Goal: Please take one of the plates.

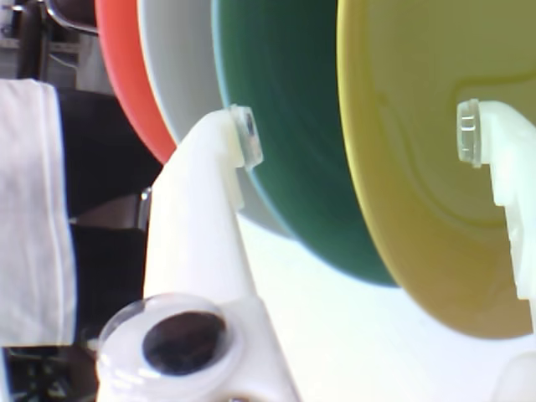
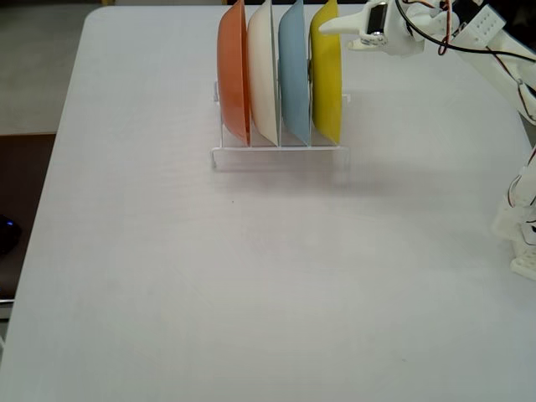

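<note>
Your end effector point(image 1: 360, 138) is spread wide astride the glossy round yellow plate point(image 1: 435, 193); closing crooked could nudge the light blue plate point(image 2: 292, 75).

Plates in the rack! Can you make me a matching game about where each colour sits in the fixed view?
Things:
1. orange plate
2. white plate
3. light blue plate
4. yellow plate

Places:
A. second from the left
B. right end, nearest the gripper
C. left end
D. between white and yellow

Pairs: 1-C, 2-A, 3-D, 4-B
</note>
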Controlling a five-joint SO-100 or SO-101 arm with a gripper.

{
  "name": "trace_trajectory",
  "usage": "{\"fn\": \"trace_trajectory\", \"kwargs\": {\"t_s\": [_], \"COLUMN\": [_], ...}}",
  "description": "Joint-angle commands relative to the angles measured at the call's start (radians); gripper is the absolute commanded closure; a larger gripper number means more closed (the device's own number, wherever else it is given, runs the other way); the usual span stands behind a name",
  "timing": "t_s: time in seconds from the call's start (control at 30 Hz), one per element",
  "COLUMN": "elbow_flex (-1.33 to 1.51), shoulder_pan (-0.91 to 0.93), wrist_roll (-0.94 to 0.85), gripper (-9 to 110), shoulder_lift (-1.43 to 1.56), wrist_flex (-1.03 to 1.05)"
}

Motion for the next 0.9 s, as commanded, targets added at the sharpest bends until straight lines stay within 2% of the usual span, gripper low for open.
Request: {"fn": "trace_trajectory", "kwargs": {"t_s": [0.0, 0.27, 0.43, 0.87], "elbow_flex": [-0.084, -0.149, -0.152, -0.305], "shoulder_pan": [0.005, -0.003, -0.012, 0.008], "wrist_roll": [-0.008, -0.023, -0.025, -0.029], "gripper": [73, 81, 101, 102], "shoulder_lift": [-0.008, -0.063, -0.063, -0.069], "wrist_flex": [-0.009, -0.009, -0.009, 0.106]}}
